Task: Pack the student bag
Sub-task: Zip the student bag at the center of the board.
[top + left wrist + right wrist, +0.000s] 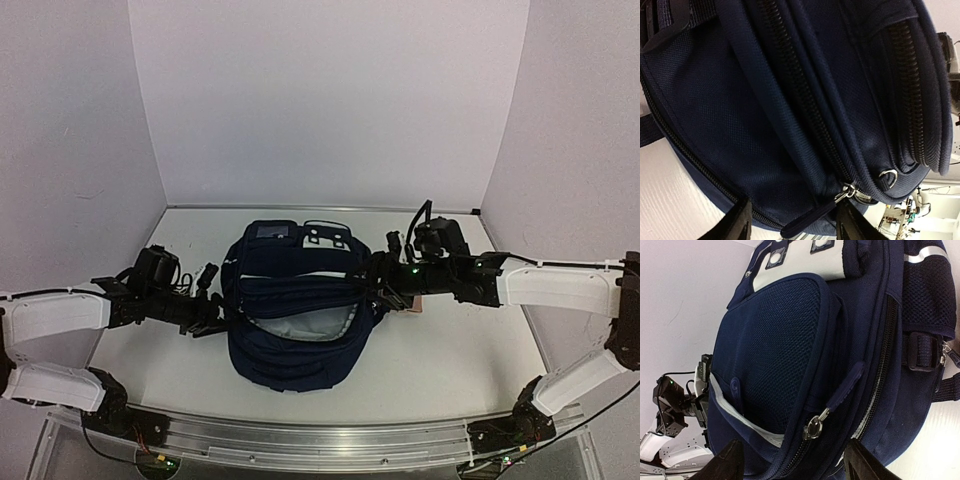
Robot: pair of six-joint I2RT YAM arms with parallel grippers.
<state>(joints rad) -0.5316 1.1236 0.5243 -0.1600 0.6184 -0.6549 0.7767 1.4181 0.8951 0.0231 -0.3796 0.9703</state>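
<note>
The student bag (290,345), a large navy-blue fabric backpack with thin white stripes and black straps, is lying flat in the middle of the white table (450,355), between the 2 arms. 1 zip compartment is gaping open and showing its pale grey lining (300,325).

The left gripper (792,215) is hovering close at the bag's left side. Its 2 black fingers (737,222) are standing apart and gripping nothing, with a navy fabric zip pull (807,224) hanging in the gap between them. The right gripper (795,455) is hovering at the bag's right side. Its fingers (862,460) are also spread wide and empty, facing a second navy pull on a small metal ring (815,427).

Judging by the sagging panels, the bag is going to handle as soft, limp cloth. It is bulky rather than heavy and not fragile, but it is likely to fold, slump and slide on the smooth tabletop when tugged from 1 side only. The woven shell is offering little to pinch on its flat faces. The better holds are looking like the 2 zip pulls, the stiffer piped rim of the open mouth, and the black webbing straps. Pulling from both sides at once is probably needed to keep the opening wide for packing.
</note>
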